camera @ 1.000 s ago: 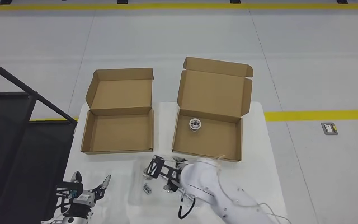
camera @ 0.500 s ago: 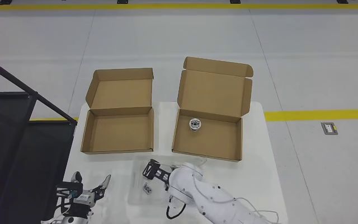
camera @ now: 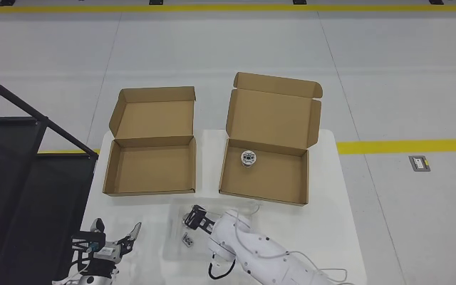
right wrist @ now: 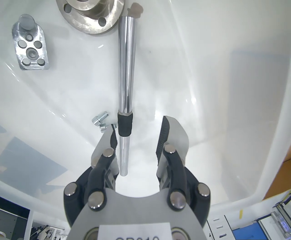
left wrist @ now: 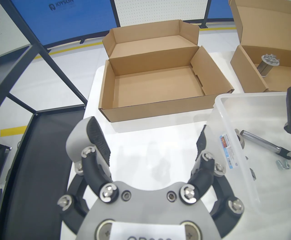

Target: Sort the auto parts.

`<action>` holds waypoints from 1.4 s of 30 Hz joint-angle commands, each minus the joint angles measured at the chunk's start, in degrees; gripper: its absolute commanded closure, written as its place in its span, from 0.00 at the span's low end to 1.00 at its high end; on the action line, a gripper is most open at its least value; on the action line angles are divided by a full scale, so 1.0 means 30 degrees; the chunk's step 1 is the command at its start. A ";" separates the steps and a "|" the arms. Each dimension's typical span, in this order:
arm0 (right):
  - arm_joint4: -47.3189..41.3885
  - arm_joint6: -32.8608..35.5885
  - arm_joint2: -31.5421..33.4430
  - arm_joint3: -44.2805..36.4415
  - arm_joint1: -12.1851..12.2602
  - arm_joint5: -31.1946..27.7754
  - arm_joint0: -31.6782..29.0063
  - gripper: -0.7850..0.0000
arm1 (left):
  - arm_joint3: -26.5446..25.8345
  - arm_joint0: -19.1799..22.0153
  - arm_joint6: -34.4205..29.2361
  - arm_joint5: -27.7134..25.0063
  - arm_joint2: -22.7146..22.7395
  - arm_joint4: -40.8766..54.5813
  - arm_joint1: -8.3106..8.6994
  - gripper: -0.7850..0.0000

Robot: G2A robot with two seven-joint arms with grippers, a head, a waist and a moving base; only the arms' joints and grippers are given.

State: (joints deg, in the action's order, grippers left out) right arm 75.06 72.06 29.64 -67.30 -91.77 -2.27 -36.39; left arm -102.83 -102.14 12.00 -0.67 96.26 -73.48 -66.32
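Note:
A clear plastic bin holds the loose parts: a chrome rod with a black band, a round metal flange, a small bracket plate and two short bolts. My right gripper is half open and closing, low inside the bin, its fingers either side of the rod's banded end, the rod close to one finger. In the top view the right gripper sits over the bin. My left gripper is open and holds nothing, above the table beside the bin.
Two open cardboard boxes stand at the back of the table. The left box is empty. The right box holds one round metal part. A black frame and dark surface border the table's left side.
My right arm has swung left and closer to the table's front, bringing its gripper down over the rod in the bin. The left arm has not moved.

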 commanded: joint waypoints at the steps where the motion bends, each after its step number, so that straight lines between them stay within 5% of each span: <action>1: -0.0089 -0.0109 -0.0005 0.0368 -0.0145 -0.0013 0.0083 0.55 | 0.0000 0.0000 0.0000 0.0000 0.0000 0.0000 0.0000 0.00; 25: -0.1178 -0.0443 0.0713 0.3084 -0.1296 -0.0631 0.0357 0.69 | 0.0000 0.0000 0.0000 0.0000 0.0000 0.0000 0.0000 0.00; 29: -0.1262 -0.0585 0.0835 0.3456 -0.1430 -0.0802 0.0423 0.80 | 0.0000 0.0000 0.0000 0.0000 0.0000 0.0000 0.0000 0.00; 31: -0.1298 -0.0634 0.0905 0.3608 -0.1491 -0.0853 0.0454 1.00 | 0.0000 0.0000 0.0000 0.0000 0.0000 0.0000 0.0000 0.00; 33: -0.1307 -0.0708 0.0998 0.3677 -0.1536 -0.0912 0.0493 1.00 | 0.0000 0.0000 0.0000 0.0000 0.0000 0.0000 0.0000 0.00; 42: -0.1614 -0.0157 0.3458 -0.1310 -0.0613 -0.3353 -0.0293 1.00 | 0.0000 0.0000 0.0000 0.0000 0.0000 0.0000 0.0000 0.00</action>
State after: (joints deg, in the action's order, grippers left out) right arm 70.04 70.74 38.74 -68.05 -94.18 -11.03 -36.63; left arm -102.83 -102.14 12.00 -0.67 96.26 -73.48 -66.32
